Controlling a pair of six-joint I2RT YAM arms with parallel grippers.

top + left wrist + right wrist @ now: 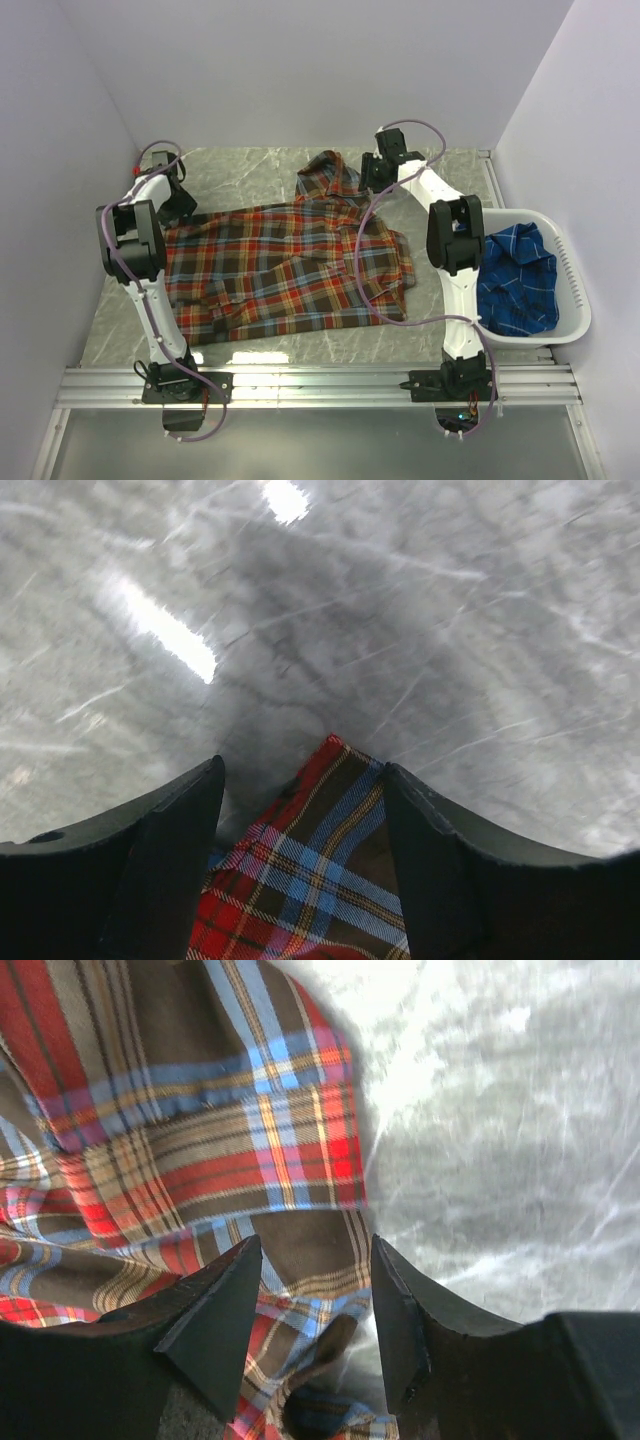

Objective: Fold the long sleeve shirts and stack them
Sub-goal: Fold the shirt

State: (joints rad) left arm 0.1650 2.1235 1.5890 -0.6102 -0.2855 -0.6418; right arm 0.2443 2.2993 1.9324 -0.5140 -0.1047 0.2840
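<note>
While the red-orange plaid collared shirt [290, 265] lies spread, somewhat rumpled, across the grey marbled table [250, 165], several risks can be judged from how things stand.

At the far left, the left end effector [180, 200] is held low at the shirt's edge. In the left wrist view its 2 fingers stand well apart, and a pointed corner of the cloth [310, 880] lies between them on the table [400, 630] without being pinched. If that arm is raised or swung carelessly, the corner could be caught on a finger and dragged, and the flat lay would be spoiled.

Further right, a purple cable [400, 324] from the right arm is draped over the shirt's right side. Any wide motion of that arm could pull fabric along with it.

At the back, the right end effector [372, 172] sits by the bunched collar. In the right wrist view [314, 1245] its fingers are likewise parted, with plaid folds [200, 1160] beneath them and nothing clamped. A grasp here could take 2 layers instead of 1, giving a crooked fold.

At the far right, the bright blue checked shirt [515, 280] is heaped in the white plastic basket [575, 290], unfolded; much of the task is judged to remain.
</note>
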